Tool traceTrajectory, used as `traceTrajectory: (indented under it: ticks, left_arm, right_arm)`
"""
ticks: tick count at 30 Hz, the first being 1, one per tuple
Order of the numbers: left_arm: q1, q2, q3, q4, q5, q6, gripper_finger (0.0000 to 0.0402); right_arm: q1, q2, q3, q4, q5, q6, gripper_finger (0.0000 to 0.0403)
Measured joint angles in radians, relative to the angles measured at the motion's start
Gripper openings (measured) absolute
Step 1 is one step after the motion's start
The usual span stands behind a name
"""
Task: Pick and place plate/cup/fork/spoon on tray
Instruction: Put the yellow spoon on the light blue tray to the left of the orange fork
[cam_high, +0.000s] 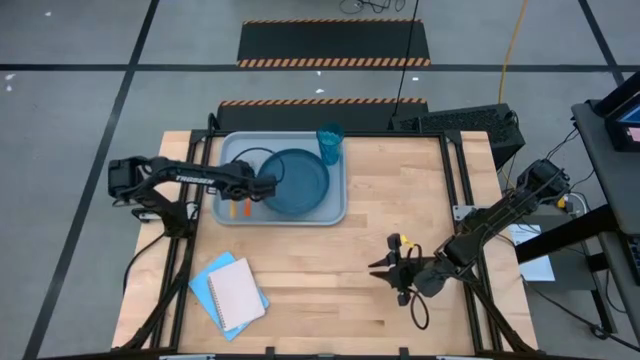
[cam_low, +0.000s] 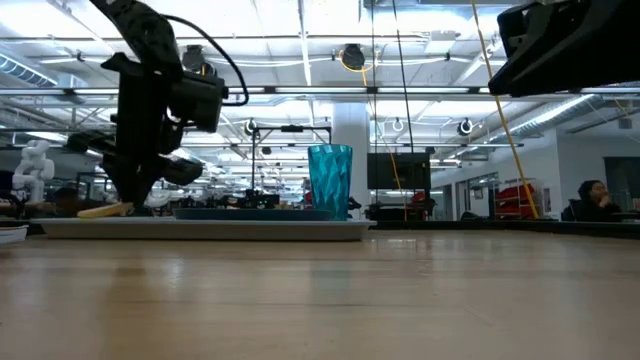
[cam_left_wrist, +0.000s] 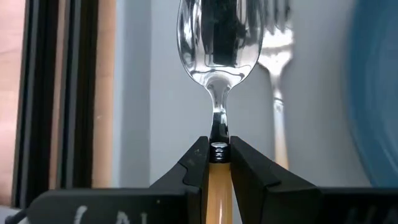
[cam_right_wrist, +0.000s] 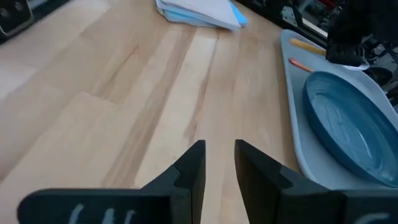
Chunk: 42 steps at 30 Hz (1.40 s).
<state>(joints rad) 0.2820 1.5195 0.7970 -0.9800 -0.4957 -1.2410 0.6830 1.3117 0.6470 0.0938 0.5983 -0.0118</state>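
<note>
The light grey tray (cam_high: 335, 205) lies at the table's far left. On it are the teal plate (cam_high: 297, 182) and, at its far right corner, the upright cup (cam_high: 330, 143). The fork (cam_left_wrist: 277, 62) lies flat on the tray left of the plate, and its orange handle (cam_high: 247, 210) points toward the near edge. My left gripper (cam_left_wrist: 217, 152) stands over the tray's left part (cam_high: 240, 192), shut on the spoon (cam_left_wrist: 217, 50), which lies parallel to the fork on its left. My right gripper (cam_high: 395, 270) hovers over bare table at the near right, its fingers a narrow gap apart and empty. My left gripper pinches the spoon between its two fingers where the yellow-orange handle meets the metal neck (cam_left_wrist: 217, 148). The fingers come from above, pointing down, and lie across the handle. The spoon is about level and low at the tray, bowl toward the far edge. I cannot tell whether it rests on the tray.
A blue-and-white notebook (cam_high: 232, 292) lies near the front left corner. Bare wood (cam_high: 330, 270) stretches between the tray, the notebook and my right gripper. Black frame rails (cam_high: 190, 240) run along the table's sides.
</note>
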Motion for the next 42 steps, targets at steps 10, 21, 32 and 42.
traceTrajectory:
  ticks: [10,21,32,42]
  left_arm:
    - [0.108,0.000,-0.010,0.062,0.025,0.083,0.0051]
    - [0.139,0.002,-0.010,0.069,0.034,0.084,0.0051]
    - [0.157,0.092,-0.010,0.078,0.036,0.088,0.0051]
    - [0.157,0.105,-0.010,0.073,0.053,0.115,0.0060]
  right_arm:
    - [-0.073,0.000,0.000,-0.003,-0.001,-0.083,0.0080]
    - [-0.190,0.000,0.000,-0.001,-0.001,-0.229,0.0080]
    - [-0.264,-0.053,0.000,-0.002,-0.080,-0.270,0.0080]
    - [-0.264,-0.061,0.000,-0.009,-0.080,-0.264,0.0080]
